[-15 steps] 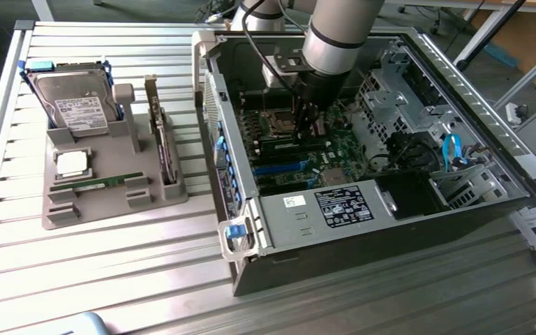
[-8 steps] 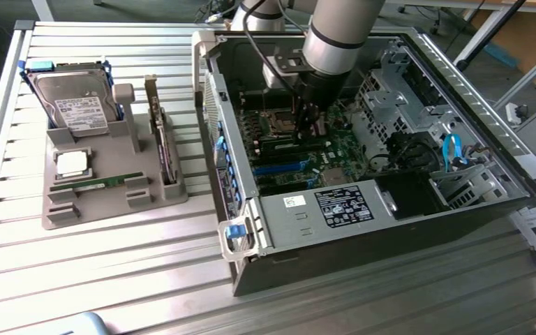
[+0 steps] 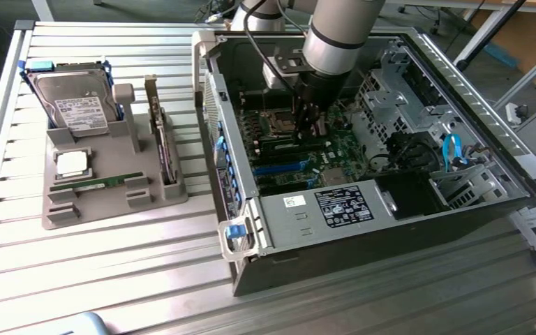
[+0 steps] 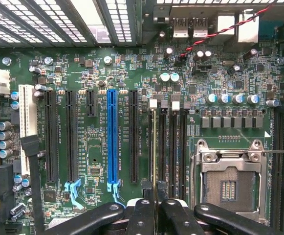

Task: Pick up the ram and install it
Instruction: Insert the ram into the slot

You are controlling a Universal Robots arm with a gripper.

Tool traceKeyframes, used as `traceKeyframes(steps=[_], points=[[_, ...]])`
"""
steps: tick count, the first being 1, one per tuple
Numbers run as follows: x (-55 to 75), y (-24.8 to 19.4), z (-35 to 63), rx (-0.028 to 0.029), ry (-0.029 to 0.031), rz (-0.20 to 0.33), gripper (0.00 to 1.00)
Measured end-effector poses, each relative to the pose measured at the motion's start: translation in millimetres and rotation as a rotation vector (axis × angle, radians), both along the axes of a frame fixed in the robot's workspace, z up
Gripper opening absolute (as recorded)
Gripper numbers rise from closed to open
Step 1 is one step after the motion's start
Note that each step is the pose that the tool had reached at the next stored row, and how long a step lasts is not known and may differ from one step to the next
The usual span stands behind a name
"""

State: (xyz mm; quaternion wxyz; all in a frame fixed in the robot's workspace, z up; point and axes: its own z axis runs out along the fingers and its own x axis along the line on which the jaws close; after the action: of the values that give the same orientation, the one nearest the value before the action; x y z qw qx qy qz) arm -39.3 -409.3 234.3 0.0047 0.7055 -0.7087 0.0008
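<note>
So the pickup part looks done and we're at the install part. The gripper [image 3: 307,115] is down inside the open PC case [image 3: 491,199], right over the motherboard [image 4: 107,73]. In the wrist view the ram [image 4: 154,147] shows edge-on as a thin greenish-gold line, standing in the first of the memory slots [image 4: 173,147], just beside the empty CPU socket [image 4: 227,183] and on the side toward the blue PCIe slot [image 4: 113,137]. I can't tell whether it's fully clicked in; the white latch at the far end of that slot doesn't give it away either way.

The fingers [image 4: 141,215] are clamped nearly together on the near end of the stick, so it's gripping the ram, not let go.

Outside the case, the grey parts holder [image 3: 109,185] has another green stick [image 3: 95,183] lying in it, below the hard drive [image 3: 77,101] and a silver processor [image 3: 70,162].
</note>
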Motion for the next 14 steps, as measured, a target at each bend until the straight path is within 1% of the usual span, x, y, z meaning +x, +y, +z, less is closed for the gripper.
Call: traceKeyframes(steps=[7,14], points=[[0.4,-0.1,0.0,0.0,0.0003,-0.006,0.12],[0.7,-0.1,-0.1,-0.0001,0.0,0.005,0.12]])
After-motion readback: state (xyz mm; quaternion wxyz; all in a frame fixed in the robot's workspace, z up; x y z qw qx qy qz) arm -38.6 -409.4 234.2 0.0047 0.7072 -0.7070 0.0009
